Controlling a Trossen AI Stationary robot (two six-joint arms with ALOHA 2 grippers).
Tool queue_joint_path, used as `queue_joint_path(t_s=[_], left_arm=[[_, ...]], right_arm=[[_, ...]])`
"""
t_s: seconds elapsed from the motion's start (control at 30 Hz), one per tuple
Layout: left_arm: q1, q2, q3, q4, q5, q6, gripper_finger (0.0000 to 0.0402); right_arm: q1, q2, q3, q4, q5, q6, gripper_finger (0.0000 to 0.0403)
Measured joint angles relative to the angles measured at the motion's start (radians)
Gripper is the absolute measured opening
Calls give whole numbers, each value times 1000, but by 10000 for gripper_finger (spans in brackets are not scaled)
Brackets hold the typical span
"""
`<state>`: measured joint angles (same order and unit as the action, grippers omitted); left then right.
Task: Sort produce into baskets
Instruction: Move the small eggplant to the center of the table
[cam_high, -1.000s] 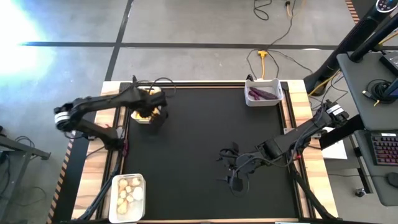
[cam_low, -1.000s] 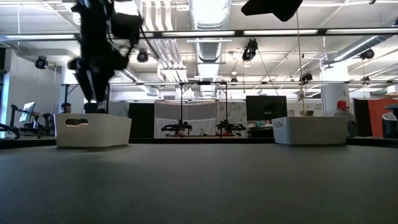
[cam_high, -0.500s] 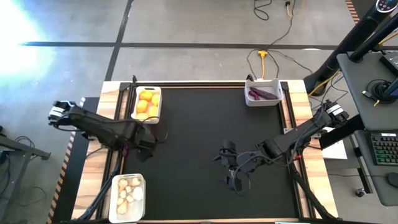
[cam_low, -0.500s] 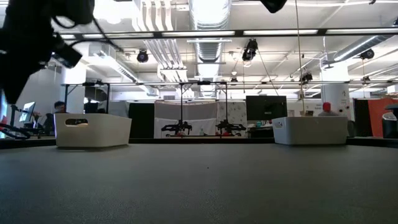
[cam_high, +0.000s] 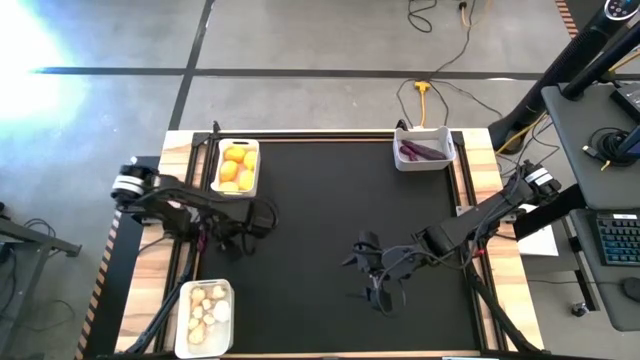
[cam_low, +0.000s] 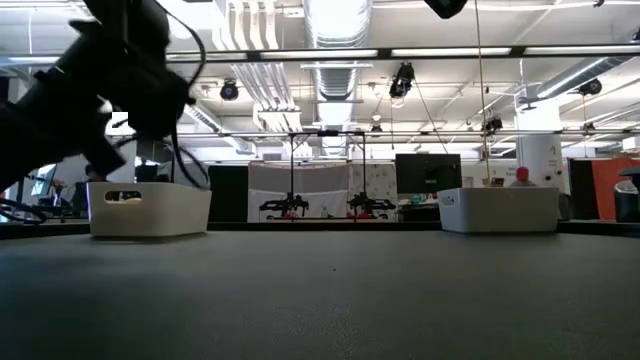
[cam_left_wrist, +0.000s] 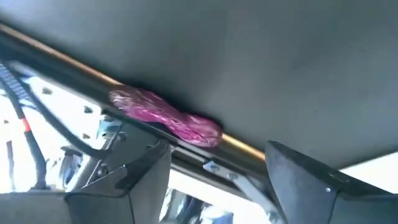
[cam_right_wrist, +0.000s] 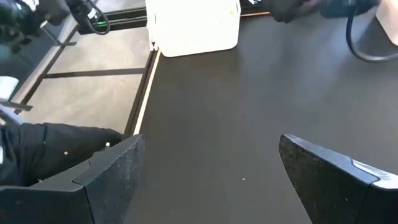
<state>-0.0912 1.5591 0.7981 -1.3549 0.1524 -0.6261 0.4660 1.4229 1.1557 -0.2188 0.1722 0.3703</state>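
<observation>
Purple, slim, lumpy piece of produce (cam_left_wrist: 166, 116) lying at left edge of black tabletop (cam_high: 330, 220), against metal rail; left gripper (cam_high: 256, 220) low beside that edge, fingers apart, nothing between them; right gripper (cam_high: 372, 275) waiting mid-tabletop, fingers wide apart, empty. White plastic bin of purple pieces (cam_high: 425, 150) far corner, well apart; yellow-fruit bin (cam_high: 237, 166) near; beige-piece bin (cam_high: 205, 317) front-left. Risk: fingers catching rail, or nudging piece off edge; wrong-bin drop likely given nearness of yellow-fruit bin.
</observation>
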Motion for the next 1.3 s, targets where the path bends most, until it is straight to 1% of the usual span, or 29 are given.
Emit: queue_joint_path(t_s=[0.07, 0.17, 0.37, 0.67, 0.8, 0.9, 1.03, 1.13, 1.3], left_arm=[[4, 54, 0, 0, 26, 76, 242], [3, 134, 0, -14, 31, 169, 242], [2, 264, 0, -25, 23, 252, 244], [2, 386, 1, -24, 21, 345, 303], [-2, 440, -9, -5, 22, 401, 309], [-11, 461, -13, -6, 22, 445, 302], [-31, 454, -17, 7, 16, 452, 283], [-58, 419, -20, 33, 30, 449, 261], [-117, 302, -17, 72, 96, 377, 213]], right_arm=[[0, 0, 0, 0, 1, 18, 364], [1, 0, 0, 0, 3, 26, 364], [8, 0, 0, -5, 2, 22, 364], [8, 0, 0, -9, 3, 12, 364], [9, 0, 0, -9, 3, 15, 364], [12, 0, 0, -9, 3, 31, 364], [19, 0, 0, -10, 3, 31, 364], [21, 0, 0, -10, 3, 31, 364], [21, 0, 0, -9, 3, 34, 364]])
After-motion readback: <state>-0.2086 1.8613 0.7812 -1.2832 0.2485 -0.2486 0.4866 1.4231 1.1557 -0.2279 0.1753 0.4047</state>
